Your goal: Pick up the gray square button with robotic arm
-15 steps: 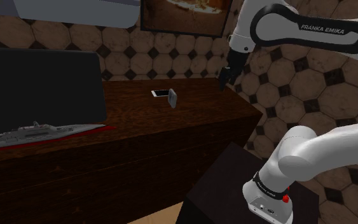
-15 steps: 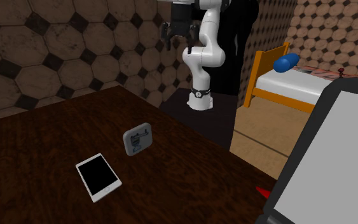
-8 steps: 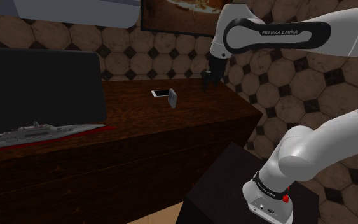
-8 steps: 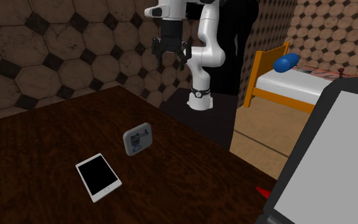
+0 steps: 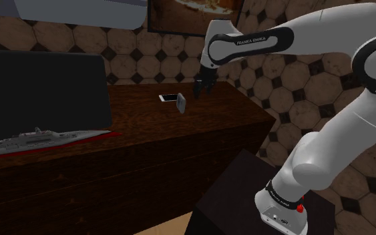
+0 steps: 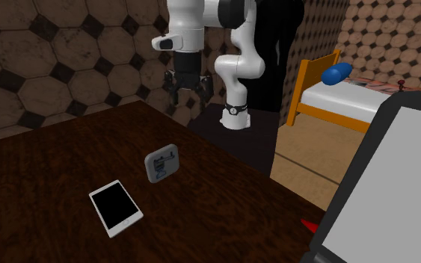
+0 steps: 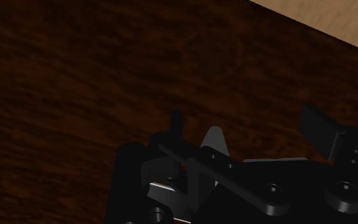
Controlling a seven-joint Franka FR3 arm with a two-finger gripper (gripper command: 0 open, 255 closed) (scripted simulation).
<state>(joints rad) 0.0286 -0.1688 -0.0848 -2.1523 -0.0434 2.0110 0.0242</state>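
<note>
Standing on a dark wood-grain tabletop (image 6: 66,157), the rounded-square grey button (image 6: 161,164) seems embossed.

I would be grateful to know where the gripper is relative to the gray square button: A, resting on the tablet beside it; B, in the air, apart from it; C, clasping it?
B: the open gripper hangs above the table, clear of the gray square button, which stands beside the tablet.
</note>
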